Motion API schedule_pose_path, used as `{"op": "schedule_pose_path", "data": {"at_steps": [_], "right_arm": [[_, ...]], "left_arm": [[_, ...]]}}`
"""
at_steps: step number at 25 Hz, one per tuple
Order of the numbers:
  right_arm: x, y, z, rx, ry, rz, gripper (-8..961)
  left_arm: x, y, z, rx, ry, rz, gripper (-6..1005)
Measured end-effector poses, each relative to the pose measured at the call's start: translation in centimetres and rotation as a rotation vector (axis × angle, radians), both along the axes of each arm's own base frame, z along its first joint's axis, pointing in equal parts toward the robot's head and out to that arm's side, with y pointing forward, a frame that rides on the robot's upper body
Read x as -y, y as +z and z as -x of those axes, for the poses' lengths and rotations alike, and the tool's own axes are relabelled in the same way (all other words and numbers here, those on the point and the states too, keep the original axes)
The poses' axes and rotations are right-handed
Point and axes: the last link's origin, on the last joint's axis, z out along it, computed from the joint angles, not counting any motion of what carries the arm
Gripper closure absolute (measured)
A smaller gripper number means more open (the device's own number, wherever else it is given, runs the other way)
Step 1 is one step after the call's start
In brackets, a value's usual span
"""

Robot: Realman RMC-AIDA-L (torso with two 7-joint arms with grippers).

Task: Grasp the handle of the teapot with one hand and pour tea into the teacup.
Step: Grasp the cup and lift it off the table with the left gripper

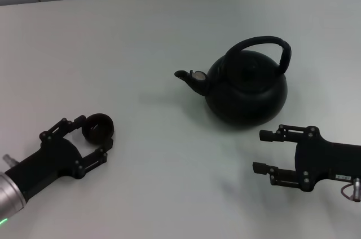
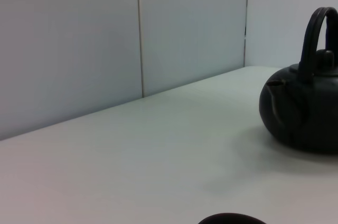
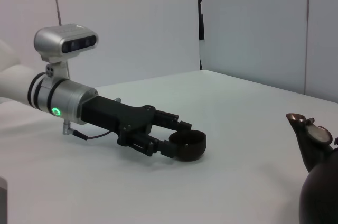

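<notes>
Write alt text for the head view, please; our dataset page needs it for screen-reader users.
A black teapot with an arched handle stands on a white table, spout toward the robot's left. The left pincer has its fingers around a small black teacup on the table; the right pincer is open, near the teapot and clear of it.

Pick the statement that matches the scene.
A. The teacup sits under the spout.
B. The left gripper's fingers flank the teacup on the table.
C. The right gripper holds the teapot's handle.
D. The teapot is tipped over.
B: the left gripper has a finger on each side of the teacup, while the right gripper sits open, short of the upright teapot.
</notes>
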Motion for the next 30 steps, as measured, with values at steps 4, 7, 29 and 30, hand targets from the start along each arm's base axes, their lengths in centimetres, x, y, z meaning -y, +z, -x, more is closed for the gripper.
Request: {"op": "schedule_pose_path", "data": {"at_steps": [4, 7, 29, 30], "right_arm": [[0.0, 0.0, 0.0, -0.001, 0.000, -0.001, 298], [0.0, 0.0, 0.0, -0.001, 0.000, -0.001, 298], [0.0, 0.1, 0.0, -0.006, -0.005, -0.001, 299], [0.0, 0.1, 0.0, -0.006, -0.005, -0.001, 299]], "left_arm": [[-0.6, -0.3, -0.3, -0.006, 0.001, 0.007, 204], [-0.7, -0.4, -0.5, -0.005, -0.002, 0.007, 206], [-0.8, -0.3, -1.0, 0.024, -0.021, 0.008, 307], [-0.7, -0.2, -1.2, 0.033, -0.032, 0.008, 307]]}}
